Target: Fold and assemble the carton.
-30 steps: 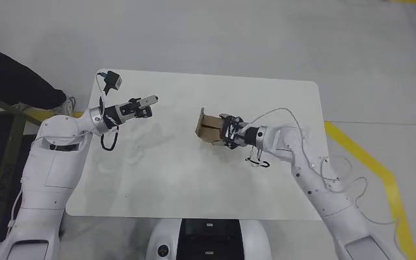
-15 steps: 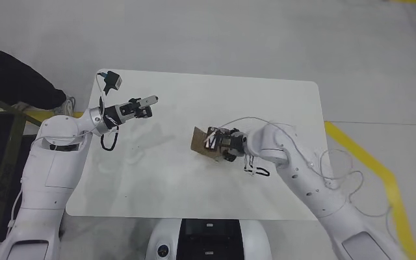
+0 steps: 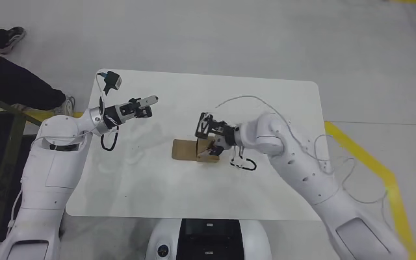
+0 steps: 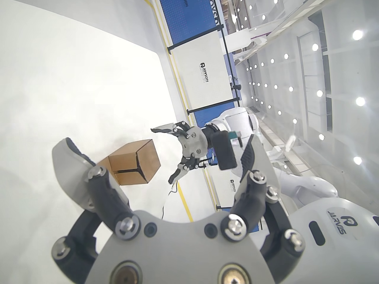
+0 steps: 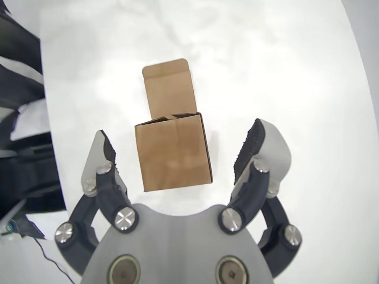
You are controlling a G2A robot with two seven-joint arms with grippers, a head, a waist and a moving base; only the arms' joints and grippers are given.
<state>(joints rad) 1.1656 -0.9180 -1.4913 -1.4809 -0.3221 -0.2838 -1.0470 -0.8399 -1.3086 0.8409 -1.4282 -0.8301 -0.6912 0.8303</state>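
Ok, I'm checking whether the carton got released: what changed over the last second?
The right gripper moved the carton toward the robot and slightly to its left, laid it on the table and let go. The left gripper stayed put, open.

Matt brown cardboard carton (image 5: 173, 155) on a smooth, matt white table (image 5: 266, 45)

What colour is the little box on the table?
The carton is plain brown cardboard, with no pattern; the right wrist view shows it best.
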